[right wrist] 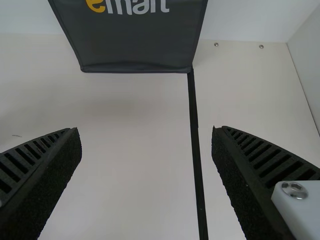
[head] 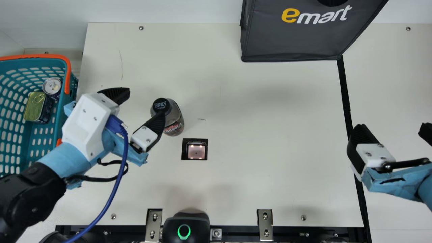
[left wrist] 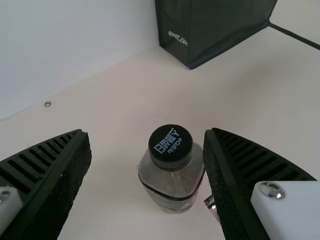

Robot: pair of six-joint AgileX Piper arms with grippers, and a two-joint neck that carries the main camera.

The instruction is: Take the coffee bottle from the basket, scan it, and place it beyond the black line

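Teal basket (head: 60,111) – orange rim, charcoal bag (head: 297,37) – yellow-and-white lettering, black bottle cap (head: 161,105)

There's a dark bag (head: 297,38), plus a can (head: 52,86) beside a probable tin (head: 35,107).

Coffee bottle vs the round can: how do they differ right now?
- Place: the coffee bottle stands out on the table; the round can is inside the basket.
- Top: the bottle has a black cap with pale print, the can a silvery metal lid.
- Neighbours: the bottle stands apart from other goods; the can sits by a rectangular tin.
Shared: both upright.
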